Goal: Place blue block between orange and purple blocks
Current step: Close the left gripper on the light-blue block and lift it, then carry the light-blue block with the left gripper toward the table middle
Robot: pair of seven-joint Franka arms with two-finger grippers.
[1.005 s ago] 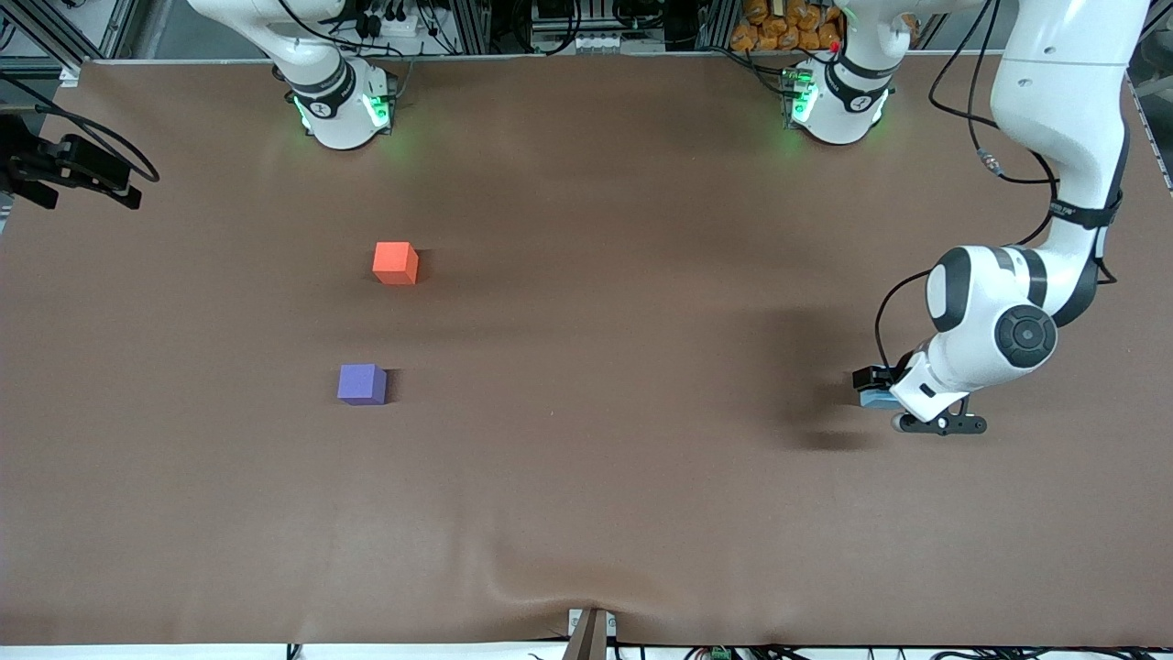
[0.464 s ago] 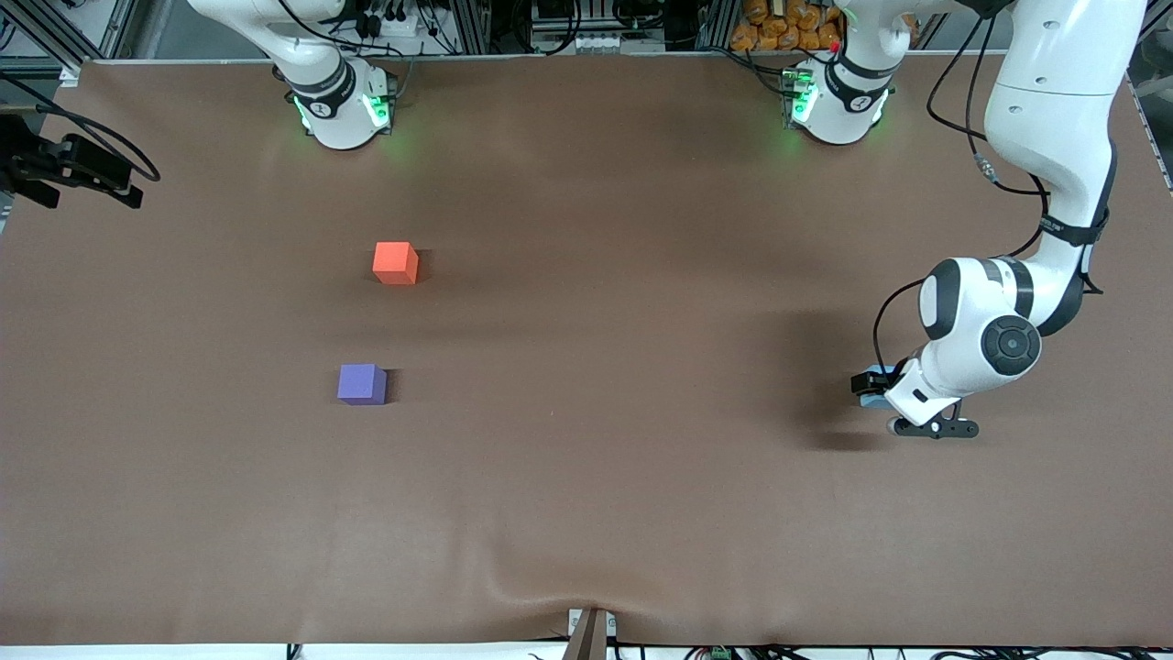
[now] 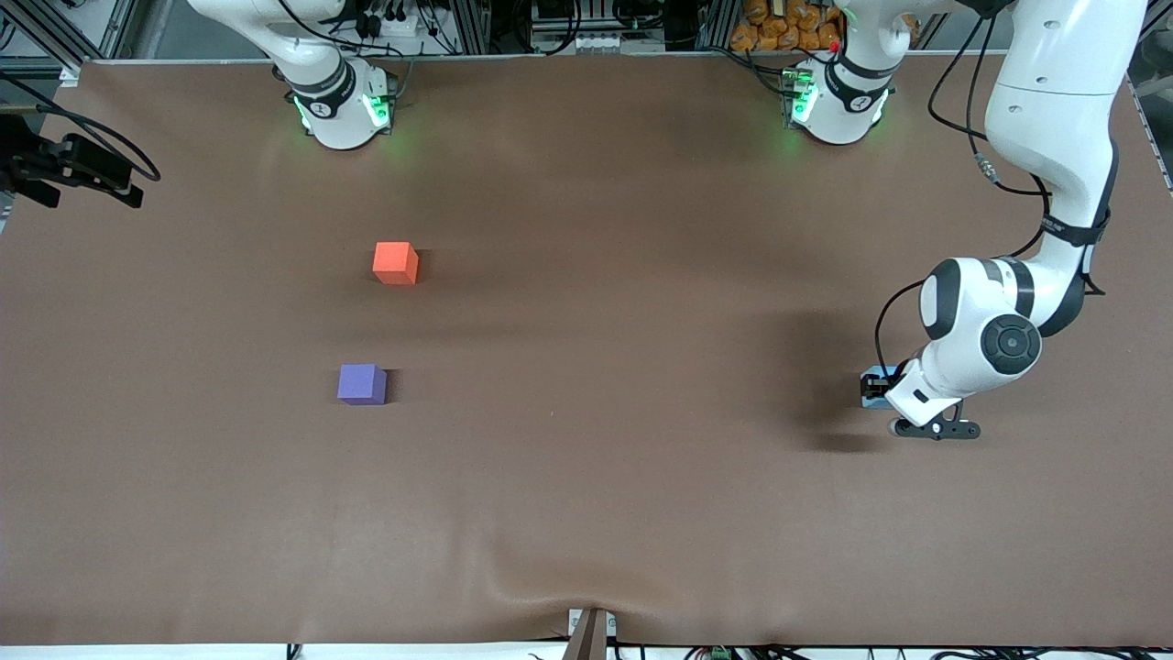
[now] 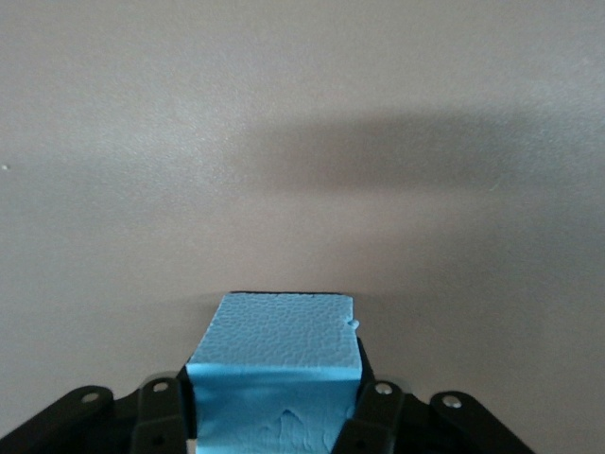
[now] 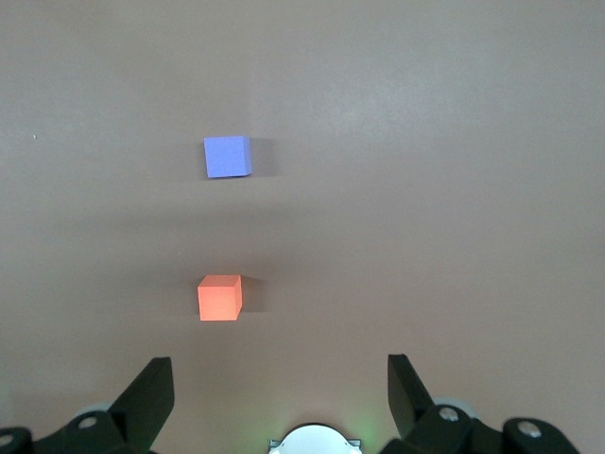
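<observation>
A wide brown table (image 3: pixel 586 477) fills the scene, with 2 white Franka arms based along its edge farthest from the front camera.

The left arm (image 3: pixel 1054 183) bends down toward its own end of the table, and the left gripper (image 3: pixel 882 390) sits low at the surface there. From the left wrist view its 2 black fingers (image 4: pixel 161 407) press against opposite sides of the blue block (image 4: pixel 279 364), a light sky-blue cube with a pebbled foam face. So the grip looks closed on the block. Whether the block has left the table cannot be told from these views.

The right arm waits at its base. The right gripper (image 5: pixel 279 392) hangs high over the table with its fingers spread wide and nothing between them.

Toward the right arm's end of the table lie the 2 target cubes, well apart from the blue block. The orange block (image 3: pixel 396 263) is farther from the front camera. The purple block (image 3: pixel 362 383) is nearer to it. Bare table lies between them.

The step in hand appears to be the pickup, with the grasp just made. Next, the left arm would need to lift the block, carry it a long way across the table, and lower it into the gap between orange and purple without nudging either.
</observation>
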